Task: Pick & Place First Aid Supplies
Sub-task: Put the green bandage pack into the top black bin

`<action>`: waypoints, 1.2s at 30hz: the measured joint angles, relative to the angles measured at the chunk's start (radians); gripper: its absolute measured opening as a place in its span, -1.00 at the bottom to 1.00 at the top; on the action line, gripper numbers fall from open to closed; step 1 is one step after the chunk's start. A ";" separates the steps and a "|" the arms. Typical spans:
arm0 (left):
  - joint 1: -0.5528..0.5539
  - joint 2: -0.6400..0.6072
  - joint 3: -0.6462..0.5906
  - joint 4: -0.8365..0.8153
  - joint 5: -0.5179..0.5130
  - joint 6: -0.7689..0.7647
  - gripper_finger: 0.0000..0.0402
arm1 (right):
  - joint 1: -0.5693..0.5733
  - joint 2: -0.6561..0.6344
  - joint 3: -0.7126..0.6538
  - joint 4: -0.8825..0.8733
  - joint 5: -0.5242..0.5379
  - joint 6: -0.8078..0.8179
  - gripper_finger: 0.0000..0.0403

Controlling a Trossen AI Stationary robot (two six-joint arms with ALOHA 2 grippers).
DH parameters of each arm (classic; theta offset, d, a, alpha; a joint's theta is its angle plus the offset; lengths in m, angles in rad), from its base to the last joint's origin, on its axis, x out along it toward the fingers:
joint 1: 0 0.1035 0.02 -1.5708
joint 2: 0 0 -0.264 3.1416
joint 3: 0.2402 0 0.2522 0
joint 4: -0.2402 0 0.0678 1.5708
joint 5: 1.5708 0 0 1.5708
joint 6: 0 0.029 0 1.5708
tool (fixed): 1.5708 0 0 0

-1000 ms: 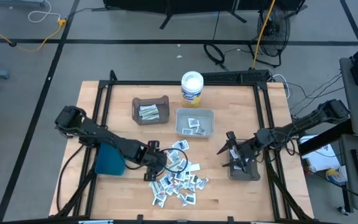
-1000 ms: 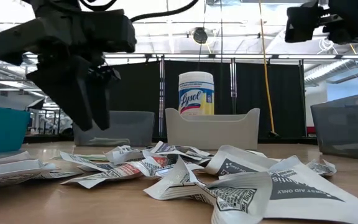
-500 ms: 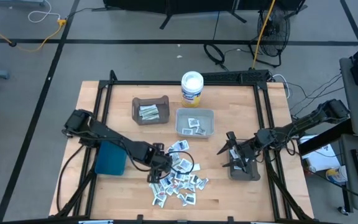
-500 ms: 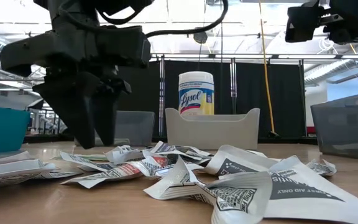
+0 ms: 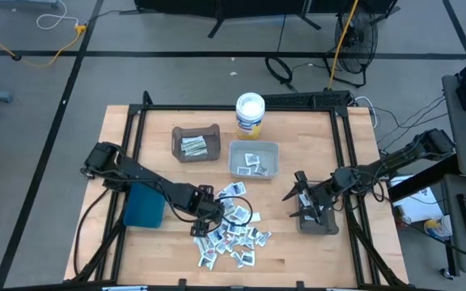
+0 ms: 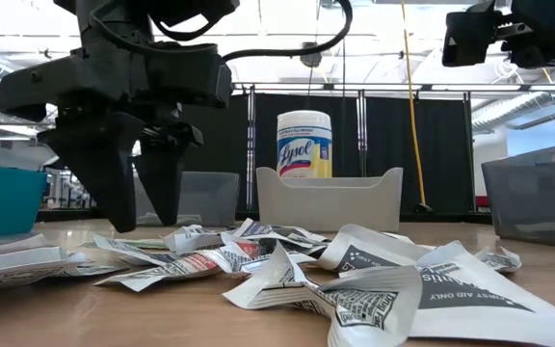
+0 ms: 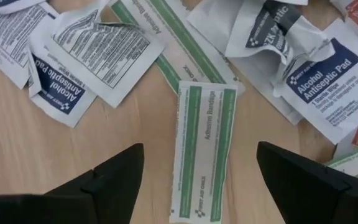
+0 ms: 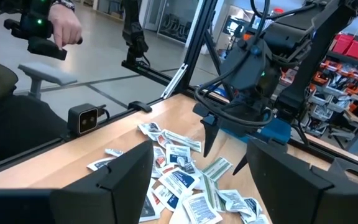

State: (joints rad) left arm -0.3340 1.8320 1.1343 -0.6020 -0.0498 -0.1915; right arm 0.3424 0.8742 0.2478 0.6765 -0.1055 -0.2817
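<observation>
A: Target: a green-striped bandage strip point(image 7: 202, 152), flat on the wood at the near edge of the packet pile point(image 5: 231, 230). In the left wrist view it lies directly ahead of the left gripper point(image 7: 197, 186), centred in the gap, one end on top of another green strip point(image 7: 166, 46).

B: Long axis?

A: It runs along the gripper's line of sight, so the fingers point(image 7: 114, 180) straddle its short width, one on each side. Fingers spread wide, holding nothing, tips just above the pile.

B: Which arm is nearer?

A: Left, clearly. In the high view the left gripper point(image 5: 205, 220) sits over the pile's left side. The right gripper point(image 5: 302, 198) hangs well apart to the right, over a grey bin point(image 5: 318, 222); it is open and empty.

B: Obstructions?

A: Alcohol pads crowd both flanks: one white-and-blue pad point(image 7: 73, 65) beside the left finger's path, another point(image 7: 328, 78) near the right one. My reading is that a straight descent could pinch a neighbour, and the thin strip may be hard to lift off the board.

B: Destinations?

A: Brown bin point(image 5: 195, 143) and pale bin point(image 5: 254, 159) at the back, both already holding some packets; teal bin point(image 5: 143, 205) beside the left arm. A white tub point(image 5: 250, 113) stands behind the pale bin. Most supplies are not yet sorted.
</observation>
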 joint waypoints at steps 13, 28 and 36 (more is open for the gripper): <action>0.009 0.073 0.006 -0.030 0.049 0.003 0.38 | 0.000 0.000 0.000 -0.002 0.000 0.004 0.26; 0.010 0.077 0.009 -0.096 0.076 -0.046 0.11 | 0.000 0.000 0.000 -0.008 0.000 0.004 0.26; 0.010 0.077 0.007 -0.106 0.089 -0.057 -0.06 | 0.000 0.000 0.000 -0.008 0.000 0.004 0.26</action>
State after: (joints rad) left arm -0.3244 1.9095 1.1416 -0.7075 0.0396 -0.2490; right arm 0.3424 0.8745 0.2481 0.6685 -0.1056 -0.2777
